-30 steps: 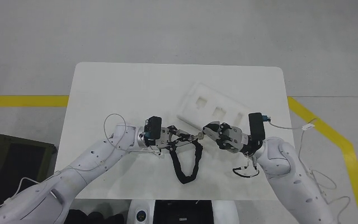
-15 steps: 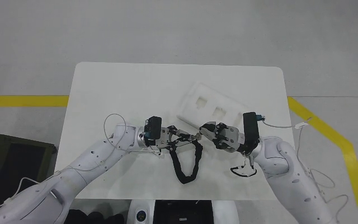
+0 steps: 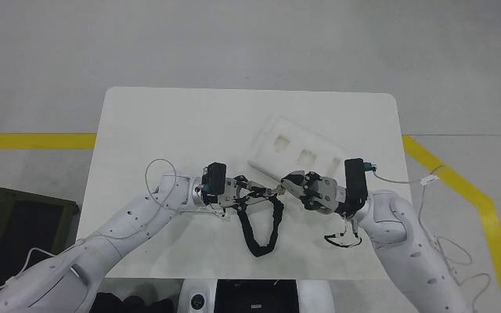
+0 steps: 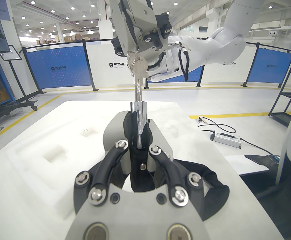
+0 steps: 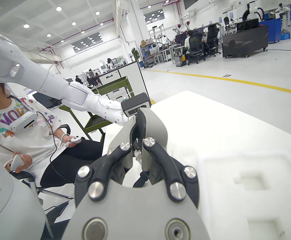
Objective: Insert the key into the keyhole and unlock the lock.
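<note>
Centrally, above the white table [image 3: 156,117] and just beside the foam tray [image 3: 301,149], the two arms meet tip to tip. The left gripper [image 4: 138,127] has its fingers [image 4: 112,128] clamped on the lock [image 4: 139,118] — a chrome cylinder trailing a black cable loop — while the right gripper [image 4: 133,53] has its fingers [image 4: 145,21] closed on the head of the key [image 4: 138,75]. The key's blade lines up with the cylinder and touches its end face; how far it has entered cannot be told.

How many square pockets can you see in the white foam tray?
3 in the top view, in a row along the foam tray: one pocket at its far end, one mid-tray, one nearest the right gripper, which may hide others.
</note>
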